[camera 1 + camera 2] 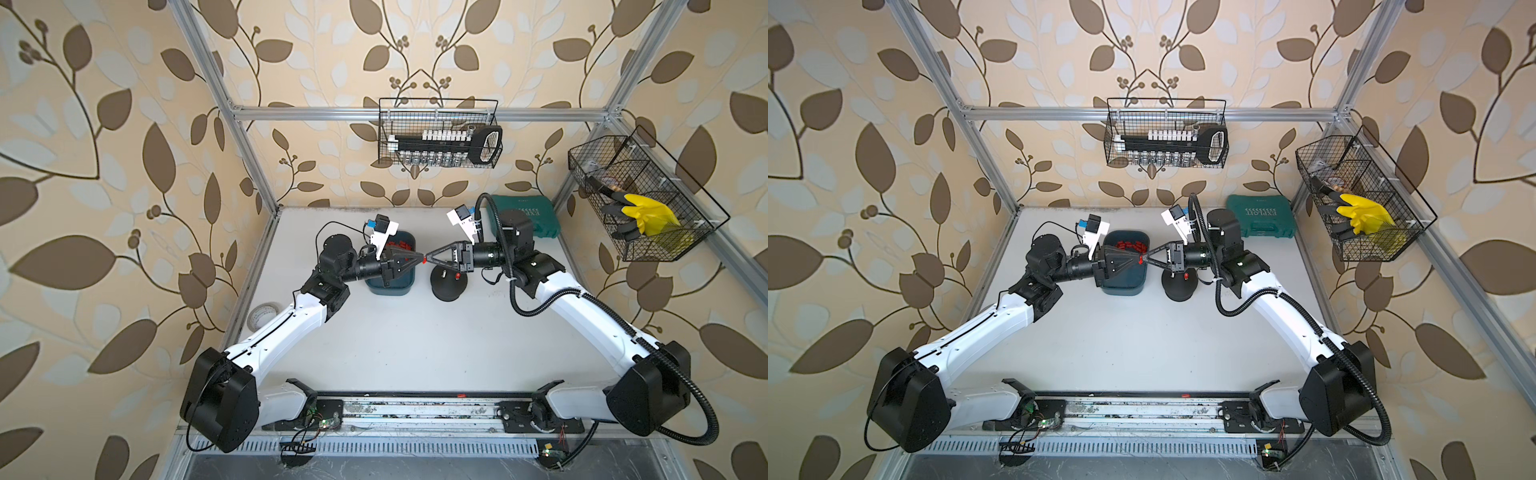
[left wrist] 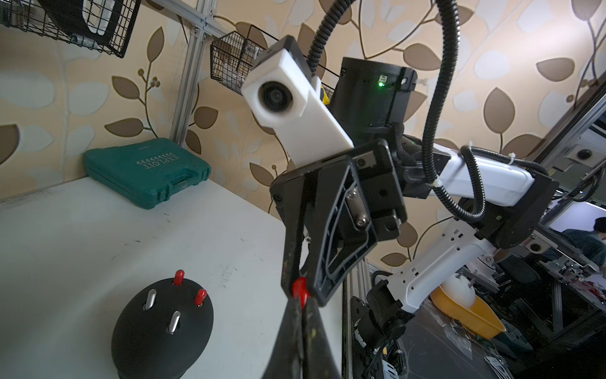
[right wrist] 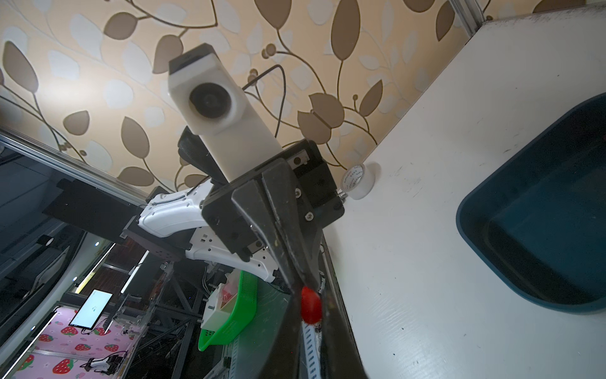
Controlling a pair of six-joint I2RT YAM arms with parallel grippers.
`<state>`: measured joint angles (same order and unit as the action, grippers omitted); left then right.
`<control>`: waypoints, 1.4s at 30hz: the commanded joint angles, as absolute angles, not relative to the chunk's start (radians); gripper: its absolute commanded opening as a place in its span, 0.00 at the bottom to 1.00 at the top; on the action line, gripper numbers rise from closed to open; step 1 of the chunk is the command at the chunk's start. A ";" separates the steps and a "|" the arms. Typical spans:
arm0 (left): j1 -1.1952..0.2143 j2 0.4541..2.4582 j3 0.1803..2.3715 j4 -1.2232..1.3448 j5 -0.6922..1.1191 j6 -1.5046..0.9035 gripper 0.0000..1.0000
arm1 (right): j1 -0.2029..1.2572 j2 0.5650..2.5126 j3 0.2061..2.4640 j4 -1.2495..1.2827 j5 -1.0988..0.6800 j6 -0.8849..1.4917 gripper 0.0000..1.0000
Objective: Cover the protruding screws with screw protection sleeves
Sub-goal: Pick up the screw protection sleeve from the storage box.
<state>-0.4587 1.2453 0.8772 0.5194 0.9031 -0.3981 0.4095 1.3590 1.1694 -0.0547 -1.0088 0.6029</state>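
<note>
Grippers meet tip to tip above the white table (image 1: 395, 340). The left gripper (image 1: 421, 257) reaches in from over a dark blue plastic bin (image 1: 388, 289). The right gripper (image 1: 428, 258) comes from over a black round dome-shaped base (image 1: 449, 293). Between their tips we see one tiny bright red plastic sleeve (image 1: 424, 261), held in the air between bin and base and clear of the table.

In the left wrist view the left gripper's jaws are pressed together on the lower end of this red sleeve. The right gripper's two fingers flank its upper end. In the right wrist view the same sleeve sits between the right gripper's dark fingers. That jaw is still closing and does not yet grip it.

On the base stand four thin silver metal screws. Two of them, the bare screws (image 2: 150, 299), are uncovered and lean slightly. The other two, the capped screws (image 2: 178, 277), each wear a red sleeve. The base stands on the table just beside the bin, under the right gripper.

More loose red sleeves (image 1: 1130, 246) lie heaped in the bin, partly hidden by the left gripper. A green plastic tool case (image 1: 530, 216) lies at the table's far right corner. A white tape roll (image 1: 263, 316) sits by the left edge.
</note>
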 commanded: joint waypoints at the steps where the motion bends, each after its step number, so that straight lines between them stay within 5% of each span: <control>1: -0.471 1.213 0.875 0.550 0.911 -0.381 0.01 | 0.413 1.351 1.206 -0.067 -0.991 0.581 0.09; 6: -0.471 1.213 0.872 0.534 0.895 -0.366 0.04 | 0.414 1.346 1.213 -0.090 -0.981 0.571 0.04; 11: -0.488 1.180 0.869 0.387 0.806 -0.185 0.41 | 0.414 1.341 1.239 -0.179 -0.935 0.536 0.03; 17: -0.679 1.067 0.778 0.231 0.385 0.283 0.64 | 0.417 1.333 1.282 -0.337 -0.853 0.493 0.03; 29: -0.733 1.062 0.722 0.291 0.263 0.475 0.65 | 0.566 1.367 1.433 -0.701 -0.548 0.313 0.03; 42: -0.733 1.035 0.724 0.320 0.322 0.436 0.50 | 0.622 1.411 1.459 -0.765 -0.491 0.256 0.03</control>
